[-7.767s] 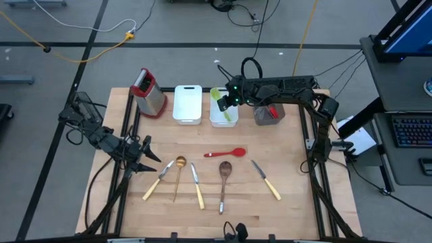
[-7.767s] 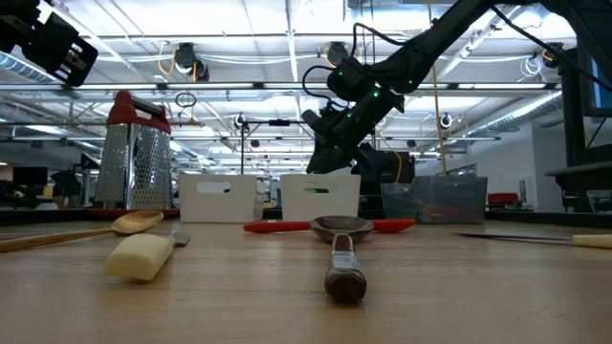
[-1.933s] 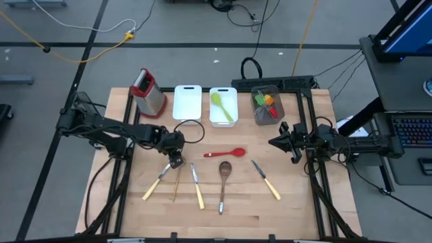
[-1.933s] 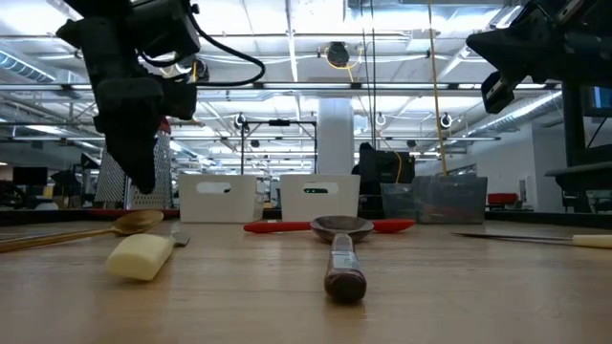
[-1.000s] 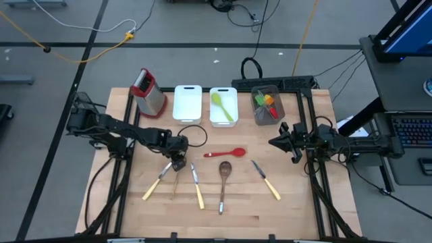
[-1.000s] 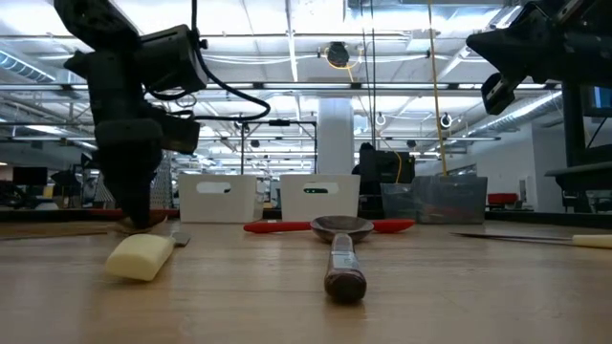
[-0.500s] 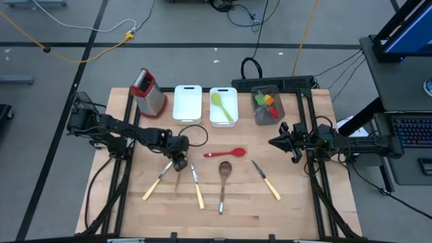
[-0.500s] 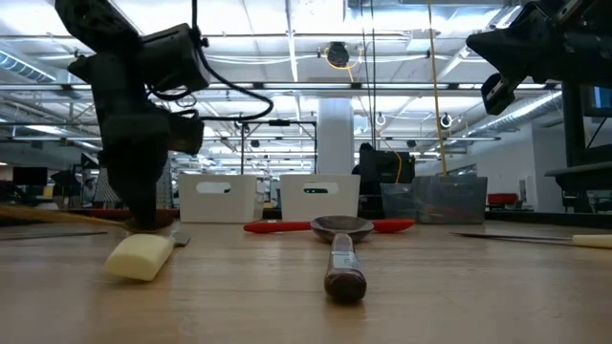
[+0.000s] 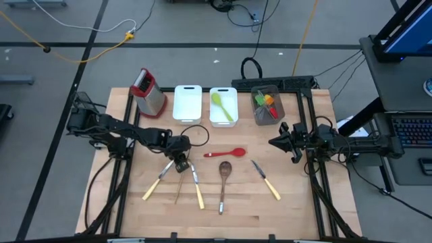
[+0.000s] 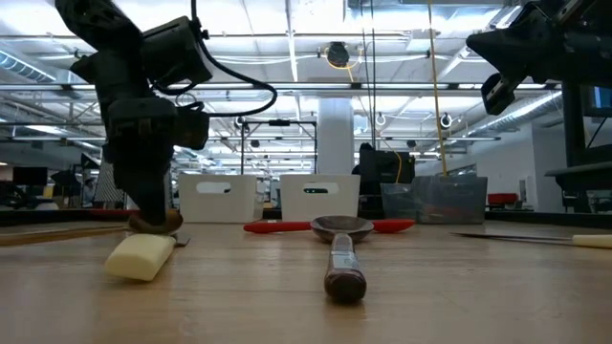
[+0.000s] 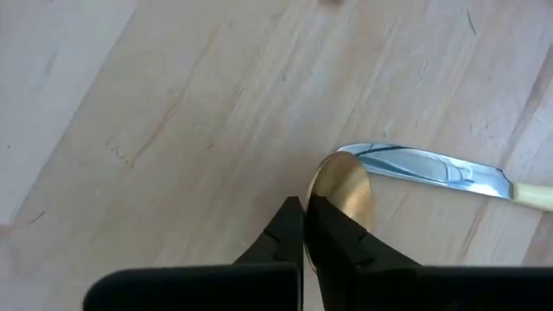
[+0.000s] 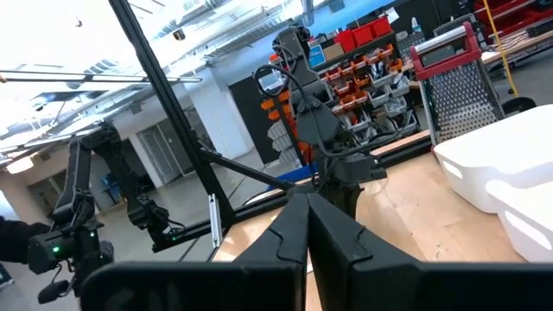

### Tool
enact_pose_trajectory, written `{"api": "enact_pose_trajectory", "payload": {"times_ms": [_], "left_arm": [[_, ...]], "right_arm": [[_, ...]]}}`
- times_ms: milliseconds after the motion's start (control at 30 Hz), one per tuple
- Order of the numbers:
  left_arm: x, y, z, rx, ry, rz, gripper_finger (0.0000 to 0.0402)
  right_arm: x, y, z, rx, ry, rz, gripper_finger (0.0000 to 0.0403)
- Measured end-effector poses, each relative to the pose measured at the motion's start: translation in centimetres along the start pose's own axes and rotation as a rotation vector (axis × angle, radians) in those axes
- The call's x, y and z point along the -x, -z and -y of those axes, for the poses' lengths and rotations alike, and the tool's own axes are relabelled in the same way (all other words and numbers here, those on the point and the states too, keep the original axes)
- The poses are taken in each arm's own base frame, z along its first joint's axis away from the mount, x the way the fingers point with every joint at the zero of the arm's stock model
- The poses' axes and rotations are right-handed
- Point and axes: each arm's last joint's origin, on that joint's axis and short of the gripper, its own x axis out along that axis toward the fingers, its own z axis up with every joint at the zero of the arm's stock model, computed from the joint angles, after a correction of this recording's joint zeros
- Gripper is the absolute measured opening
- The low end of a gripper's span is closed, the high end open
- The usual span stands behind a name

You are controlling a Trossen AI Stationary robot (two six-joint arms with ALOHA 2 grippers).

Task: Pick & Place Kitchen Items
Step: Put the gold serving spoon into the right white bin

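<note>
Gold spoon (image 11: pixel 342 192) pinched in left fingers (image 11: pixel 304 226); right fingers (image 12: pixel 307 218) clenched, empty; no legible writing.

Box grater (image 9: pixel 149 92) beside two white trays (image 9: pixel 187 104) (rear table edge).

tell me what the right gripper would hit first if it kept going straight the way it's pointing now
The right gripper, shut and raised at the table's right side, points across toward the left arm. Its wrist view shows the left arm dead ahead, so probably that, though height and depth are uncertain.
</note>
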Motion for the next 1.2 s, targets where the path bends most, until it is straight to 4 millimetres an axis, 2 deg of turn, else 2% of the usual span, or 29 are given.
{"api": "enact_pose_trajectory", "payload": {"times_ms": [267, 500, 833, 933, 1200], "left_arm": [[1.4, 0.7, 0.0, 0.024, 0.025, -0.022, 0.0], [3.9, 1.6, -0.2, 0.087, 0.022, -0.004, 0.0001], [7.7, 1.7, 0.3, 0.166, 0.145, 0.134, 0.0001], [9.3, 0.7, 0.9, 0.173, 0.245, 0.258, 0.0001], [13.4, -2.8, 2.9, 0.088, 0.587, 0.729, 0.0001]], "right_arm": [[0.0, 0.0, 0.0, 0.0, 0.0, 0.001, 0.0], [0.0, 0.0, 0.0, 0.0, 0.0, 0.0, 0.0], [0.0, 0.0, 0.0, 0.001, 0.0, 0.001, 0.0], [0.0, 0.0, 0.0, 0.002, 0.0, 0.0, 0.0], [0.0, 0.0, 0.0, 0.004, 0.0, 0.0, 0.0]]}}
